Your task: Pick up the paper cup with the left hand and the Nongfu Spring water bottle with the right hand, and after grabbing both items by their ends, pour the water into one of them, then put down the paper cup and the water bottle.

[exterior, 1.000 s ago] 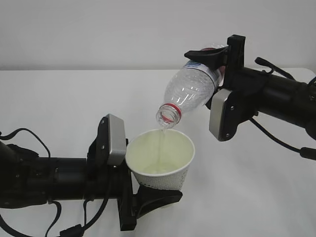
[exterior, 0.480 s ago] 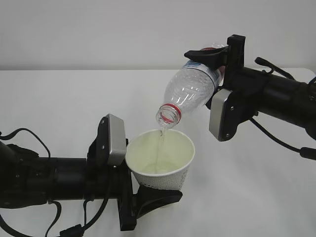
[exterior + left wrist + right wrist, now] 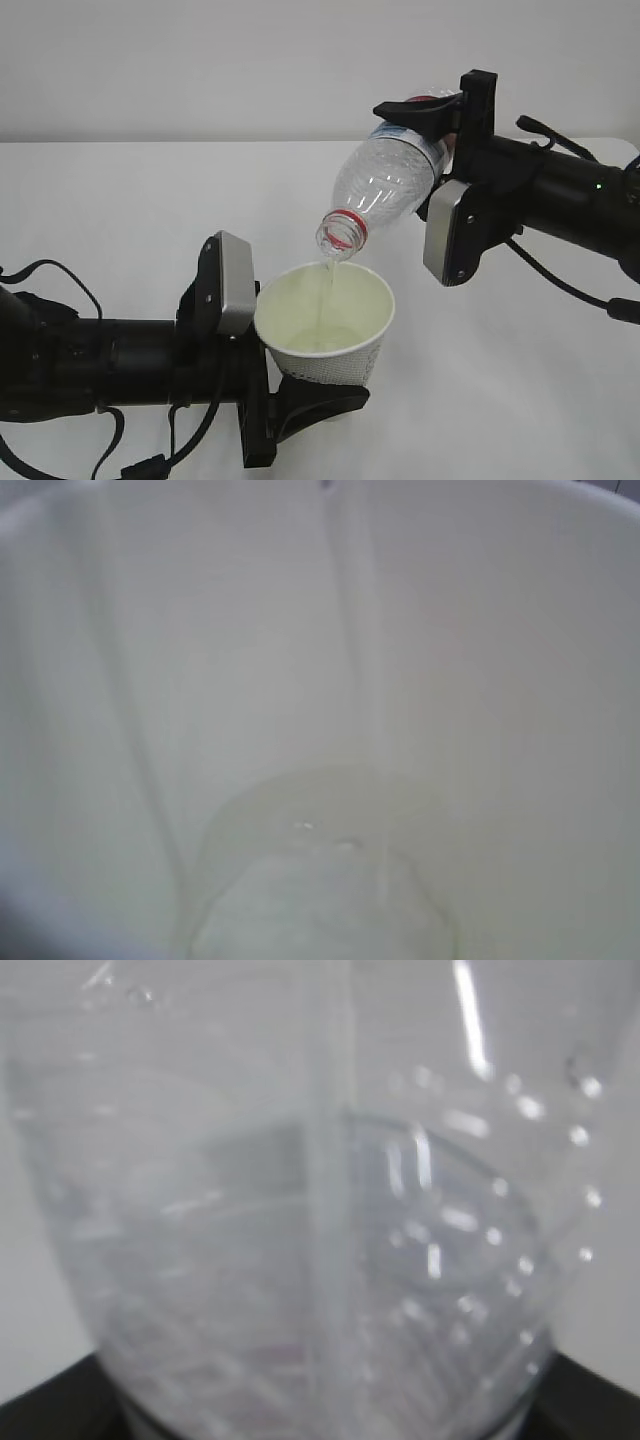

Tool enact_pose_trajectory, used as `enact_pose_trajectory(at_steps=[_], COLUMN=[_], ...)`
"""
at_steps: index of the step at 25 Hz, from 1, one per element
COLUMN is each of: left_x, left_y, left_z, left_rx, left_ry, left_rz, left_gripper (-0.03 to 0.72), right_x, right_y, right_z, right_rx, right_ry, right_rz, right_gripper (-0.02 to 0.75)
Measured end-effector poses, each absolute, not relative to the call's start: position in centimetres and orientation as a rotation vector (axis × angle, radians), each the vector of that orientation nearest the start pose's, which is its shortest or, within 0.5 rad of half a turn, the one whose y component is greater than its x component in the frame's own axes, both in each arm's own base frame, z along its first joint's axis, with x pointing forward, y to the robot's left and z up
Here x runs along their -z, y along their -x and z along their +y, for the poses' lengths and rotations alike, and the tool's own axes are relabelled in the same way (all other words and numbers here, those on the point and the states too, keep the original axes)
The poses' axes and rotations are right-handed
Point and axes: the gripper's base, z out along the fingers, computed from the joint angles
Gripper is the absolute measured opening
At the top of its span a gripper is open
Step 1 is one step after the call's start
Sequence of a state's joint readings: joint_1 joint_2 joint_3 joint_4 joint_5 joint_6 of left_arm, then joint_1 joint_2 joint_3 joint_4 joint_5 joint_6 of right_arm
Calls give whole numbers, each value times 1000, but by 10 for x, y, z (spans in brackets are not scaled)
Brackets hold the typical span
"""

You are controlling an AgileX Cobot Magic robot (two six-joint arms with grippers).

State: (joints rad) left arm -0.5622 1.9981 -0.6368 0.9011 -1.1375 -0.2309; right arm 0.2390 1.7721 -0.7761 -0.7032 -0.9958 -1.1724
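Your right hand (image 3: 440, 150) grips the Nongfu Spring water bottle (image 3: 385, 180) by its base, neck tilted down over the cup; its label is mostly hidden. Your left hand (image 3: 300, 385) clamps the paper cup (image 3: 325, 320) low, covering the logo. A thin, faint stream of water (image 3: 328, 285) falls inside.

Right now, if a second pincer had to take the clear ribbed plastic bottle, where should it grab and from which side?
Probably the ribbed shoulder of the clear ribbed plastic bottle, coming from above: it's tilted mouth-down, the right pincer covers its base end, and the white paper cup blocks access from below.
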Motion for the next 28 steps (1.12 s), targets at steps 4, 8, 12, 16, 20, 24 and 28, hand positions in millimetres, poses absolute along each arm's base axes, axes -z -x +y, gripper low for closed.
enact_pose_trajectory(at_steps=[4,8,12,16,20,24,28], left_x=[-109,-109,-109,-109,-109,-109,-109], left_y=[-225,-225,-225,-225,-225,-225,-225], left_z=[-218,-218,-218,-218,-218,-218,-218], left_rx=[959,959,959,959,959,959,959], left_ry=[-1231,-1231,-1231,-1231,-1231,-1231,-1231], left_rz=[1475,1475,1475,1475,1475,1475,1475], left_gripper=[510,510,510,510,510,510,510], right_x=[-204,-205,-205,-205,-205,-205,-205], right_y=[-321,-321,-321,-321,-321,-321,-321], right_z=[129,129,129,129,129,129,129], right_rx=[593,593,593,593,593,593,593], right_ry=[1525,1524,1524,1524,1524,1524,1524], right_rz=[598,597,597,597,597,597,597], right_gripper=[491,491,491,491,491,491,491])
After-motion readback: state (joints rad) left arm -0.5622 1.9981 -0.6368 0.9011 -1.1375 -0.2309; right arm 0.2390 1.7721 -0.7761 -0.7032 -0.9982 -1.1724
